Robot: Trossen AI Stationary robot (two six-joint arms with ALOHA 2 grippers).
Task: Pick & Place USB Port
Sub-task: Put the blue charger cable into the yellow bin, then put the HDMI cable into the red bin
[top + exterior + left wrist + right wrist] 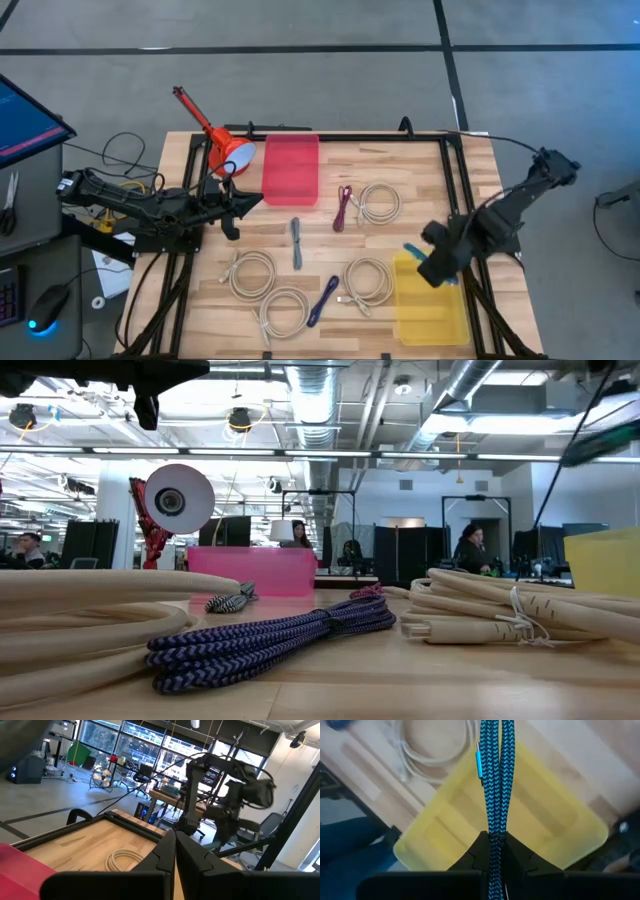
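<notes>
My right gripper (432,266) hovers over the yellow bin (430,305) at the table's near right and is shut on a blue braided USB cable (494,775). In the right wrist view the doubled cable runs out from the fingers over the bin (450,835). My left gripper (233,206) waits shut and empty at the table's left side, beside the pink bin (291,168); its fingers meet in the left wrist view (175,851). Only my left gripper shows in the low view. My right gripper pinches the blue cable's doubled strands (494,831) between its two fingers, which lie along the strands. The cable is lifted clear and hangs above the yellow bin. A light blue plug (479,761) shows farther along it.
Several coiled cream cables (250,272) lie on the wooden top, with a purple cable (323,298), a grey one (296,243) and a magenta one (343,208). A red desk lamp (215,135) stands at the far left corner. Black rails (350,136) frame the table.
</notes>
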